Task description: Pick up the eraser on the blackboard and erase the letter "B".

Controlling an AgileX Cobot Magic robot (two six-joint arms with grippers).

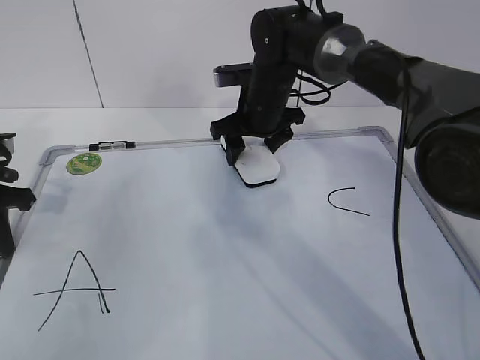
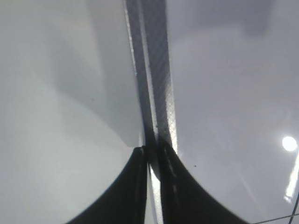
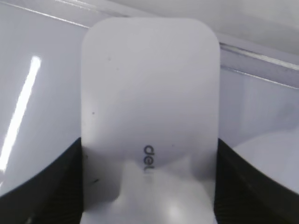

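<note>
1. Nearest the camera, at the left of the whiteboard point(image 1: 225, 285), stands a hand-drawn black letter "A" point(image 1: 75, 289); no letter "B" can be made out anywhere on the white surface in these views

2. At the far left edge of the exterior view, the left gripper point(image 1: 9, 191) sits over the board's left frame, only partly in shot; its wrist view shows two dark fingers point(image 2: 131, 191) drawn nearly together over the grey frame strip point(image 2: 156, 93), with only a thin slit between them and nothing held

3. To the right, about halfway up the board, is a black letter "C" point(image 1: 349, 201), well apart from the "A"

4. Farther back, near the middle of the board's far edge, the right gripper point(image 1: 255, 154) reaches down from the black arm point(image 1: 360, 60) entering from the right; its fingers point(image 3: 42, 186) are closed against the two long sides of the eraser point(image 1: 257, 168), which tilts with its near end at or just above the board surface

5. The right wrist view shows the eraser's white top with small grey lettering, clamped between the dark fingers, the frame behind it

6. At the far-left corner sits a green round sticker point(image 1: 83, 163); just beyond it a small black-and-clear marker point(image 1: 111, 145) lies along the far frame, with the white table point(image 1: 150, 120) behind
</note>
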